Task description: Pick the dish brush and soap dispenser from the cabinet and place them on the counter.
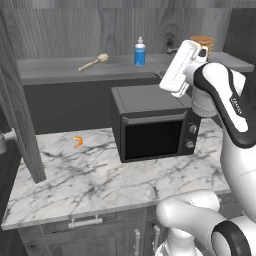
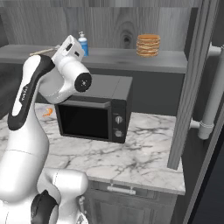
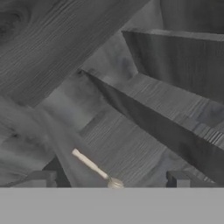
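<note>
The cabinet [image 1: 60,30] spans the top of both base views, its doors swung wide: one door edge cuts the left base view at 9 o'clock, another stands at 3 o'clock in the right base view with its bar handle [image 2: 209,109]. Below it the desk [image 1: 90,180] carries a microwave [image 1: 152,122] whose top back right corner the arm [image 1: 225,100] hides in the left base view; the right base view shows that corner and the knobs, but there the arm covers the microwave's left corner.

On the cabinet's shelf [image 1: 55,67], the soap dispenser [image 1: 140,52] stands upright at about 12 o'clock in the left base view; in the right base view its top and much of its body clear the arm. A stack of discs [image 2: 148,45] is plain in the right base view and half hidden behind the arm in the left.

The dish brush [image 1: 93,62] lies on the shelf at 11 o'clock, well left of the dispenser. The hand view shows it near 6 o'clock, its head cut by the bottom edge.

The hand [image 3: 112,183] is raised before the shelf, right of the dispenser, fingers [image 3: 177,178] spread wide and empty; only blurred tips show.

A small orange item [image 1: 78,142] lies on the desk at 9 o'clock.
</note>
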